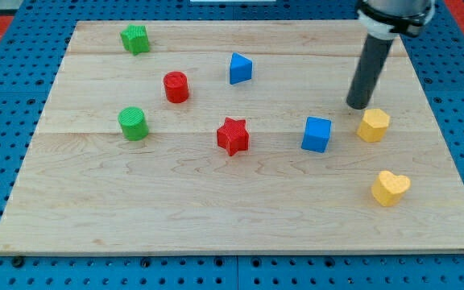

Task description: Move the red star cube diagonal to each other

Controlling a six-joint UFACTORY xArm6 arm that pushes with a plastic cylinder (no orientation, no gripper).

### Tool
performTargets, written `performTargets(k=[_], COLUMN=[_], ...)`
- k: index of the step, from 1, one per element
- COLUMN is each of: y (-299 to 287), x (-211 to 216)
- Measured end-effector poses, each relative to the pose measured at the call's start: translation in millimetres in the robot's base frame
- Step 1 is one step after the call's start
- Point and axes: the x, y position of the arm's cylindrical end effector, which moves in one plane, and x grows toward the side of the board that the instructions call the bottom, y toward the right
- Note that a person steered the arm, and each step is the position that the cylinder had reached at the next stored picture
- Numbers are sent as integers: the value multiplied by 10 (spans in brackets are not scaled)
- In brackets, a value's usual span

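A red star block [233, 135] lies near the middle of the wooden board [216, 209]. A blue cube [316, 134] sits to its right, level with it. My tip [358, 105] is down at the board on the view's right, just above and right of the blue cube and right beside a yellow hexagon block [373, 125], at its upper left. The rod rises from the tip toward the view's top right.
A red cylinder [176, 86] and a blue triangular block [240, 68] lie above the star. A green star-like block [135, 38] is at top left, a green cylinder [133, 123] at left, a yellow heart [390, 188] at lower right.
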Motion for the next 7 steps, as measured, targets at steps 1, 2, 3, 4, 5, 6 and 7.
performTargets(k=[1, 2, 3, 4, 5, 6, 7], y=[-50, -61, -57, 9, -381, -1101, -1203], x=[521, 710, 571, 588, 543, 462, 255])
